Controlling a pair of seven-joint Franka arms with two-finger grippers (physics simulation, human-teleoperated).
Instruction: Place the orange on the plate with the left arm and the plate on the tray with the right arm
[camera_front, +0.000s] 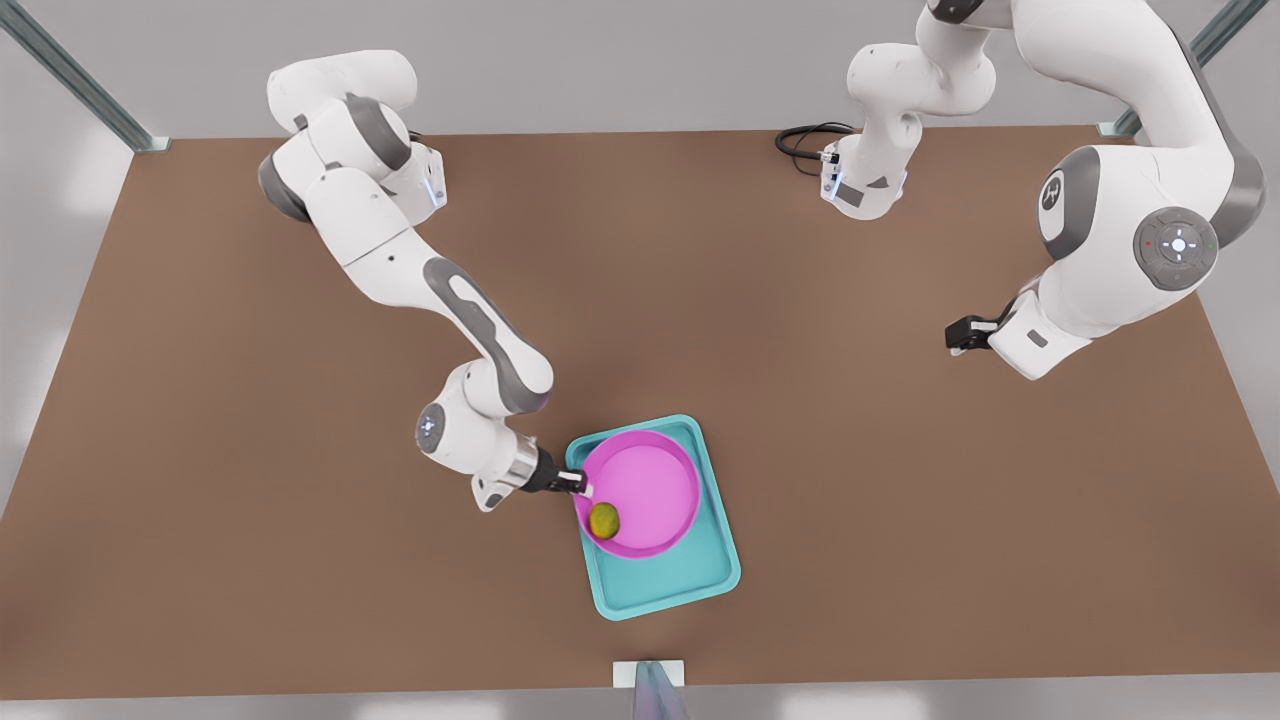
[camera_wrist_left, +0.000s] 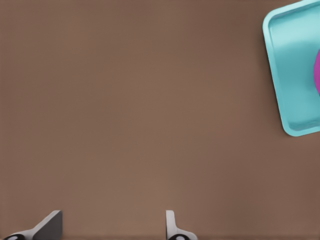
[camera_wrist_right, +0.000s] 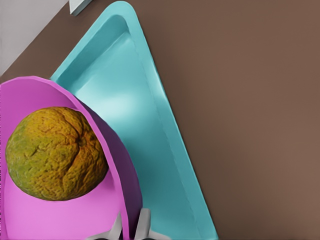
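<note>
The pink plate (camera_front: 650, 480) lies over the turquoise tray (camera_front: 690, 585), toward the tray's far end; I cannot tell whether it rests flat. The mottled orange (camera_front: 604, 519) sits inside the plate near its rim. My right gripper (camera_front: 583, 487), on the front view's left arm, is shut on the plate's rim right beside the orange. In the right wrist view the rim (camera_wrist_right: 100, 130) runs between the fingers of that gripper (camera_wrist_right: 131, 227), with the orange (camera_wrist_right: 55, 152) close by and the tray (camera_wrist_right: 130, 110) beneath. My left gripper (camera_front: 955, 337) waits at the front view's right, open (camera_wrist_left: 110, 227) over bare table, with the tray's corner (camera_wrist_left: 295, 75) far off.
The brown table (camera_front: 300, 560) stretches wide around the tray. A black cable (camera_front: 800, 140) coils at the back by the arm base. A small metal bracket (camera_front: 648, 672) sits at the near edge, just below the tray.
</note>
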